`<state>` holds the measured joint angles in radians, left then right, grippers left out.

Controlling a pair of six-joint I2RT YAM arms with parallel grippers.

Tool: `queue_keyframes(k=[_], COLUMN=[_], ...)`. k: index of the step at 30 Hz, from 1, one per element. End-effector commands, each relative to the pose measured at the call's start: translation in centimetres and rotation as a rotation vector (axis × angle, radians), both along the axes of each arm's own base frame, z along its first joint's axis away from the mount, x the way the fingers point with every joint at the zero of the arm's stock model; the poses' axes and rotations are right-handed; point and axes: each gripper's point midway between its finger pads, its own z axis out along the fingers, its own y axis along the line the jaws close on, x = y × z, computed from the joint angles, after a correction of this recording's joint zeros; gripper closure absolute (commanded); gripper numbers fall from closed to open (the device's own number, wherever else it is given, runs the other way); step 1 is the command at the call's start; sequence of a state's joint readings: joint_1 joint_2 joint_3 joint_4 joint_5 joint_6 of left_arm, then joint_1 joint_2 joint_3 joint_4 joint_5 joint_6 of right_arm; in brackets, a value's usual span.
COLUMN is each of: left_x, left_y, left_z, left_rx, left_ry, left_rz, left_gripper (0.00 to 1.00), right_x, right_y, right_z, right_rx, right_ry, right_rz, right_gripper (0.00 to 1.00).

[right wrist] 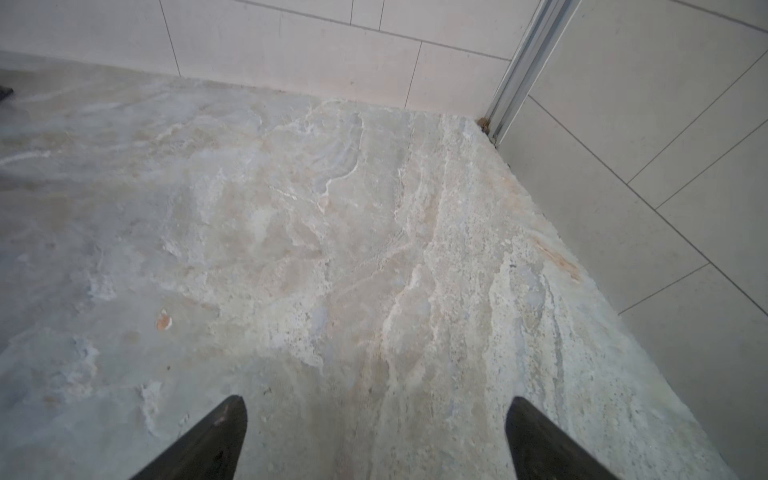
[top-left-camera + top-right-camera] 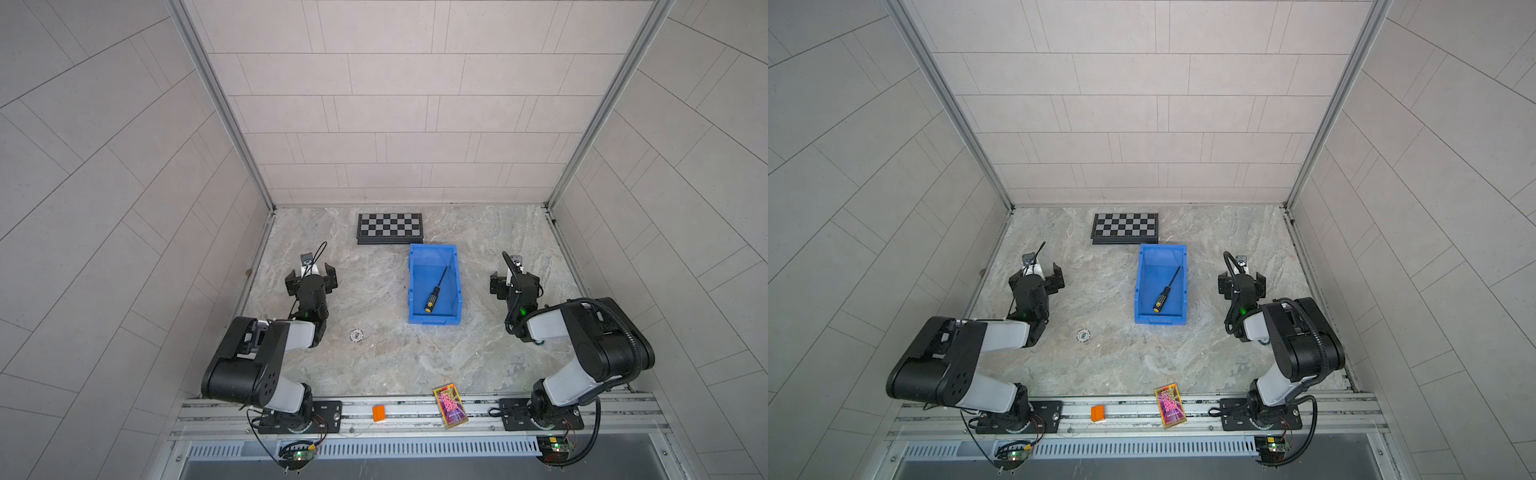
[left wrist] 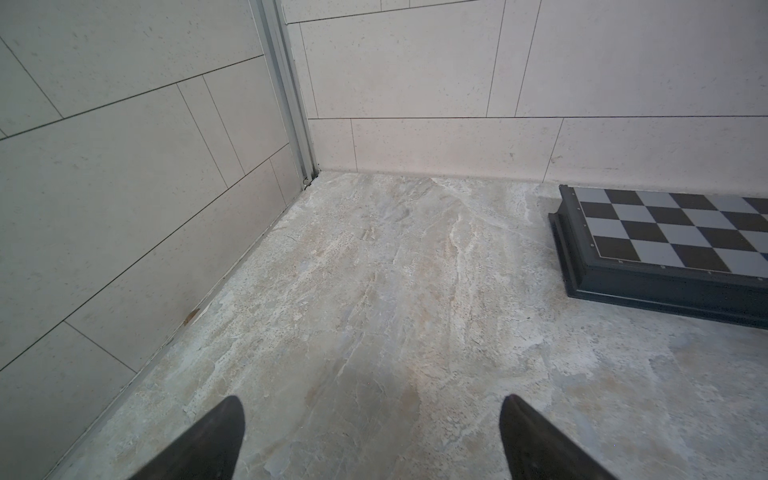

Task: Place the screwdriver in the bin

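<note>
Top views both show you the screwdriver (image 2: 435, 293) lying slantwise inside the bin (image 2: 434, 318), with its yellow cap toward the low front lip. Neither wrist view catches them. You cannot tell whether the shaft tip touches the bin wall. Left wrist view gives you the left gripper (image 3: 372, 403), its fingers spread wide and empty over the table (image 3: 374, 270), with the chessboard (image 3: 665, 232) cut off at the frame edge. Right wrist view shows the right gripper (image 1: 378, 402) likewise spread and empty. Only the fingertips show in either. The markings on the small round chip (image 2: 356, 335) are too blurred to read.
</note>
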<state>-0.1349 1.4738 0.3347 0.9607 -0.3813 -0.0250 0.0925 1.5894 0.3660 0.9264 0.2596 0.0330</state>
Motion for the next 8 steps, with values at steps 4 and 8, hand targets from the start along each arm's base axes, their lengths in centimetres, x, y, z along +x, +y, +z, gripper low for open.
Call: queue_keyframes(k=[4,8], left_x=[0.50,0.35], left_y=[0.11,0.15], left_z=[0.86,0.93], left_rx=[0.008,0.008], left_ry=[-0.023,-0.028], left_rz=[-0.002,-0.001], left_gripper=[0.00,0.01], right_x=[0.58,0.57], right_y=[0.18,0.20], right_z=[1.04,1.03], right_rx=[-0.010,-0.009], right_ry=[-0.037,-0.036], right_rz=[0.011,0.012], right_gripper=[0.01,0.01])
